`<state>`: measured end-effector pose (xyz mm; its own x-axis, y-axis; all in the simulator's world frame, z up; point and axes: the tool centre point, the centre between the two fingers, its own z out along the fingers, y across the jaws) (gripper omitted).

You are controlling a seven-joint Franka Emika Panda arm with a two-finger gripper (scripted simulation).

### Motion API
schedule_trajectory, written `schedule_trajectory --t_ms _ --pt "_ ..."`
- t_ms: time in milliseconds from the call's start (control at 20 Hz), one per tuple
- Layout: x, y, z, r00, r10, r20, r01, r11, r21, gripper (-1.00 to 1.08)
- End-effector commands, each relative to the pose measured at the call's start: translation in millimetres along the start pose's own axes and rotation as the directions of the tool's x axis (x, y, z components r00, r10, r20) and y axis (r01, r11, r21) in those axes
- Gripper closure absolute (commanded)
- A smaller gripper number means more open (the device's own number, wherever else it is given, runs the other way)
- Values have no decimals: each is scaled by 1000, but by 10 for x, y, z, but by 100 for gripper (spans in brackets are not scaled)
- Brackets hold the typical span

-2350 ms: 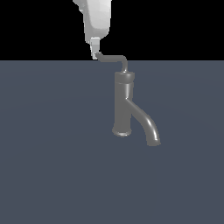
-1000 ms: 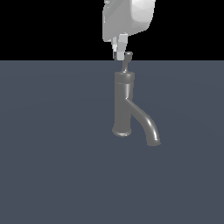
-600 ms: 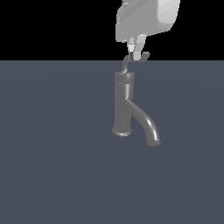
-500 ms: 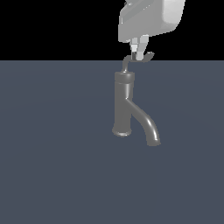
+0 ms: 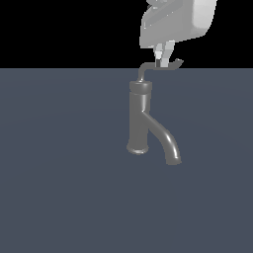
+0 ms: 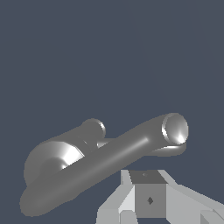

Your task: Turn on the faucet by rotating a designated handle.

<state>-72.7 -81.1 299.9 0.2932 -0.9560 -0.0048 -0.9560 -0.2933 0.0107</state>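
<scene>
Apparently mid-turn: gripper (image 5: 163,60) met the handle (image 5: 159,66) from above, presumably to lever it round the faucet (image 5: 140,118).
Jaws stood narrowly parted beside the thin rod, not around it. Handle lay alongside them: slim, grey, L-shaped, upturned tip beyond.

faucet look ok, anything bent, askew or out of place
Nothing stands out. The faucet stands upright on its flared base, spout curving down. The thin handle sits intact above the cap, with the gripper at it.
</scene>
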Motion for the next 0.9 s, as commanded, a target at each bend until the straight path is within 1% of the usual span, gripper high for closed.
schedule_trajectory --t_ms 0,800,850 --pt "160 -62 0 1000 14 -3 -14 1000 9 108" --pt "723 -331 -9 999 41 -4 -41 999 11 108" --pt "723 -331 -9 999 41 -4 -41 999 11 108"
